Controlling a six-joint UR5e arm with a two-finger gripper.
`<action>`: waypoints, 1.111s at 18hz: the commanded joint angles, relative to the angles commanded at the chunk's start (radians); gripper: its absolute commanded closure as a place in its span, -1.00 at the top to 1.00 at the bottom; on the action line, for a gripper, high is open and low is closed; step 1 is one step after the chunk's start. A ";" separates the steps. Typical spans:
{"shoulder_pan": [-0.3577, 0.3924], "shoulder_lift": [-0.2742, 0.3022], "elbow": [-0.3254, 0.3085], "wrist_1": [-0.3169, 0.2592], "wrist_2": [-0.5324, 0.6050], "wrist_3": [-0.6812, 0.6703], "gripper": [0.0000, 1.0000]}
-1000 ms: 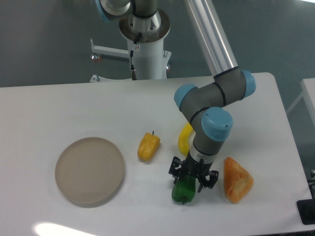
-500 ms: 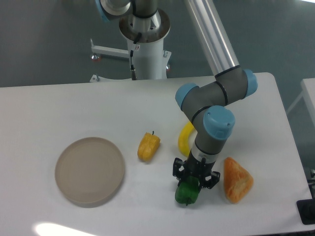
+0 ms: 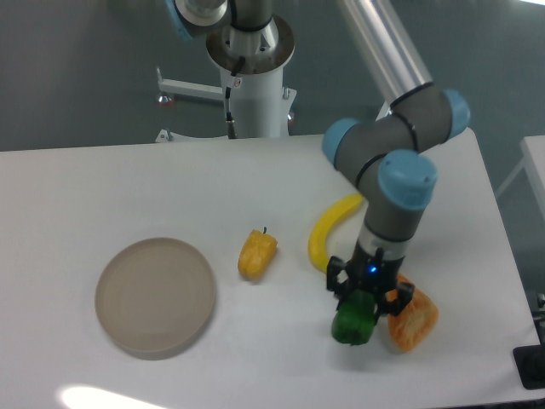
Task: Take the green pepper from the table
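The green pepper (image 3: 354, 319) is held between the fingers of the gripper (image 3: 367, 297), closed on its upper part, at the near right of the table (image 3: 102, 187). The pepper is clear of the tabletop. An orange wedge-shaped item (image 3: 415, 317) is seen just right of it, a banana (image 3: 328, 230) farther back, a yellow pepper (image 3: 256, 253) left of that, and a round plate (image 3: 155, 295) at the left.
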 joint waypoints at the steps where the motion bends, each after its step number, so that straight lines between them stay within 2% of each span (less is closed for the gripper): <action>1: 0.008 0.009 -0.001 -0.014 0.002 0.029 -0.35; 4: 0.021 0.017 0.002 -0.051 0.002 0.111 -0.34; 6: 0.023 0.022 -0.003 -0.055 0.003 0.152 -0.34; 10: 0.022 0.022 -0.009 -0.055 0.057 0.158 -0.34; 20: 0.019 0.018 -0.008 -0.054 0.058 0.157 -0.34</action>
